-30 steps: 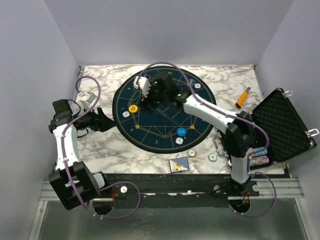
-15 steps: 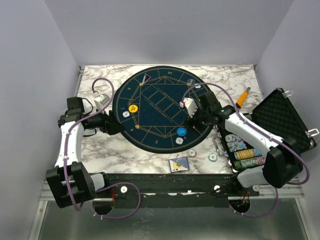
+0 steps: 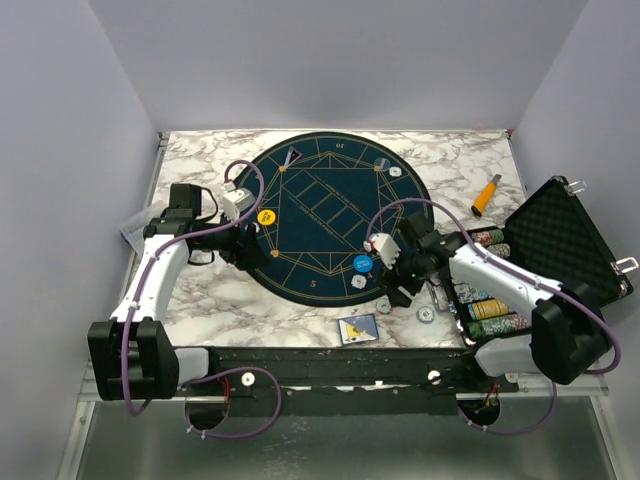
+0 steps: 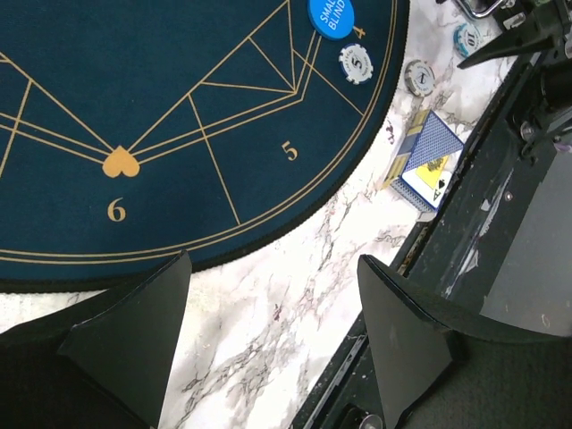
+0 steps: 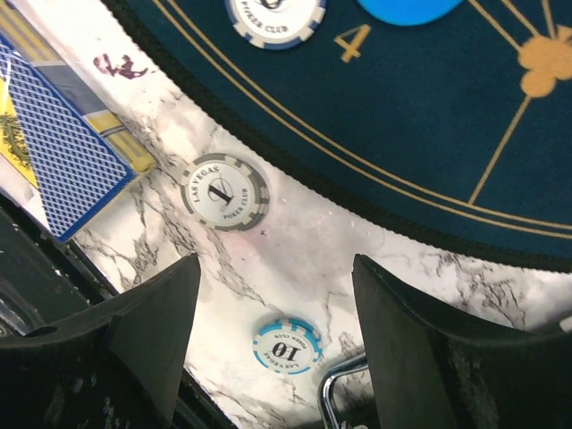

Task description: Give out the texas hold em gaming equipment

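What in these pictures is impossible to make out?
- Yellow disc: top view, lettering too small.
- Blue disc: right wrist view, cut by top edge.
- Card pack: right wrist view, cut by left edge.
- Chip rows in case: top view, partly behind right arm.

Two chips lie off the mat, near the cards.

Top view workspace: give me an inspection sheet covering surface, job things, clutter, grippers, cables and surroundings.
Surface: marble table with a round blue mat.
Job's things: yellow disc, blue disc and chips on the mat; two loose chips and card deck off it.
Clutter: open black case, orange tool.
Grippers: left gripper and right gripper open, empty.
Cables: purple cables loop over the arms.
Surroundings: plain walls.
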Tool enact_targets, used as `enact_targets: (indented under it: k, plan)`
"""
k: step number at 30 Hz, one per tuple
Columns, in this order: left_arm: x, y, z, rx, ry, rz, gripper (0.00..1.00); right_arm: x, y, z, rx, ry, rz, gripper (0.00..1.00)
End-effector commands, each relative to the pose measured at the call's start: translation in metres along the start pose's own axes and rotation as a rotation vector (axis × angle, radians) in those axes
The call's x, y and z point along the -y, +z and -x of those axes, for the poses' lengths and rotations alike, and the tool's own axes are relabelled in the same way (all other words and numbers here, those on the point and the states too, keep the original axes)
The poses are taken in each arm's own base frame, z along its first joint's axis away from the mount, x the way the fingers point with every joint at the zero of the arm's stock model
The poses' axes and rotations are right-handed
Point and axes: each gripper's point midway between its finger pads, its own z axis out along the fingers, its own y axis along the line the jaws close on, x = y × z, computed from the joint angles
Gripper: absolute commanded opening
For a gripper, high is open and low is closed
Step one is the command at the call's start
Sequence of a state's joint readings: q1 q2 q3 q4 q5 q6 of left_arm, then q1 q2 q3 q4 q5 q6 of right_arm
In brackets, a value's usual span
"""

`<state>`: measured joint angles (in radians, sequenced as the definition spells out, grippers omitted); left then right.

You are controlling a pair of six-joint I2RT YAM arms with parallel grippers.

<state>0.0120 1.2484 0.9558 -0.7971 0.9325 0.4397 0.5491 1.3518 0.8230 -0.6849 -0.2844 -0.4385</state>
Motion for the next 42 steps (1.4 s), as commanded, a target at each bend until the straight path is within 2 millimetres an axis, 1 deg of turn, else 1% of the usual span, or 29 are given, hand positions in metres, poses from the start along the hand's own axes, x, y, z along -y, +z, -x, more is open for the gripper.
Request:
enact_targets:
  k: [1,6,9,13,19,30,36,42]
  plan:
    - [-0.006,-0.001,0.008,0.015,0.021,0.034,0.78,-0.016,0.008,-0.004,-0.027,-0.046,0.062,0.73]
    - [-0.005,-0.002,0.006,0.022,0.029,0.048,0.78,-0.032,0.02,-0.008,-0.073,-0.096,0.098,0.73]
    - [-0.005,-0.003,0.007,0.024,0.032,0.049,0.78,-0.036,0.024,-0.006,-0.08,-0.121,0.095,0.73]
    - [-0.005,-0.003,0.009,0.029,0.033,0.047,0.78,-0.035,0.033,-0.009,-0.111,-0.138,0.083,0.73]
    - [-0.005,-0.003,0.009,0.03,0.031,0.05,0.78,-0.025,0.04,-0.008,-0.115,-0.154,0.016,0.72]
    - [-0.006,-0.003,0.011,0.031,0.022,0.051,0.78,-0.022,0.043,-0.002,-0.085,-0.163,-0.009,0.69]
    - [-0.006,-0.004,0.012,0.031,0.02,0.056,0.78,-0.022,0.045,-0.003,-0.088,-0.161,-0.006,0.64]
    - [-0.006,-0.004,0.012,0.031,0.018,0.059,0.78,-0.024,0.046,-0.004,-0.091,-0.164,0.004,0.56]
